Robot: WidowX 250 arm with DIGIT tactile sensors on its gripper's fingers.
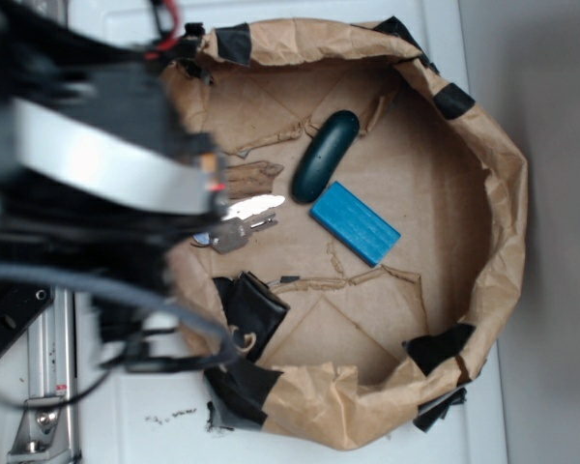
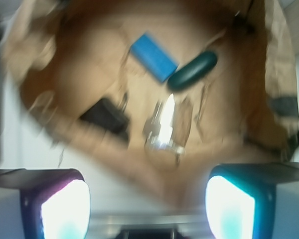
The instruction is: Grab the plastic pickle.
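Glossy dark-green oval plastic pickle [image 1: 325,156] [image 2: 193,70] lies diagonal in ext. view, upper-right to lower-left, frame centre-top; gripper [image 2: 147,201] jaws wide apart, empty.

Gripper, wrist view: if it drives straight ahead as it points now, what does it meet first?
Probably the shiny metal keys, which lie nearest the centre line between the open gripper's fingers. The plastic pickle sits farther on and to the right, beside the blue block. The view is blurred, so depth is uncertain.

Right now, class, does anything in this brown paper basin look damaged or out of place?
The crumpled brown paper basin is patched with black tape. A loose strip of black tape has peeled inward. Metal keys lie among the toys.
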